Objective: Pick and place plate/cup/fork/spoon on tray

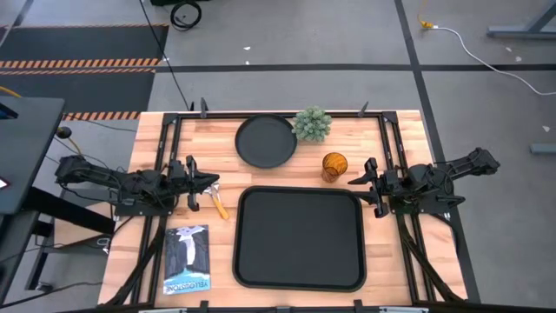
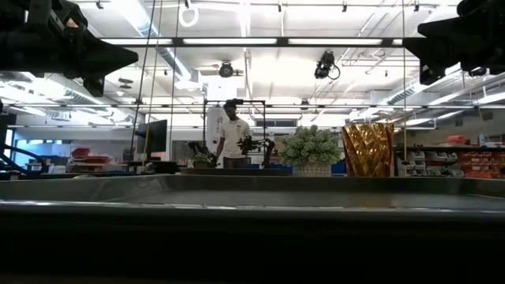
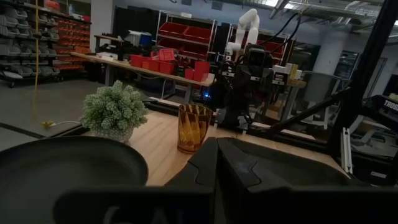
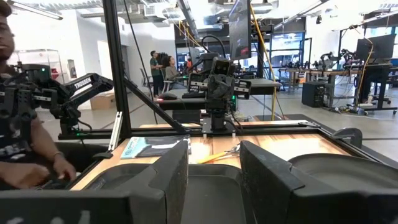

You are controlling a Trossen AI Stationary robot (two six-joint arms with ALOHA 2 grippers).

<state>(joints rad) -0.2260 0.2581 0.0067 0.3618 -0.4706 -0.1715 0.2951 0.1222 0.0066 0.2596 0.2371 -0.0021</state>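
The black tray (image 1: 300, 236) lies at the table's near middle. The round black plate (image 1: 267, 140) and the amber cup (image 1: 334, 165) stand on the wood beyond it; both also show in the left wrist view, plate (image 3: 62, 168) and cup (image 3: 194, 127). Orange-handled cutlery (image 1: 219, 202) lies on the table left of the tray, under my left gripper's tips; I cannot tell fork from spoon. It also shows in the right wrist view (image 4: 217, 155). My left gripper (image 1: 208, 185) is shut and raised above the table. My right gripper (image 1: 354, 181) is open, raised at the tray's far right corner near the cup.
A small potted plant (image 1: 312, 124) stands between plate and cup at the far edge. A booklet (image 1: 187, 258) lies at the near left. Dark frame rails (image 1: 395, 148) run along the table's sides. A person (image 4: 18, 143) is close beside the table.
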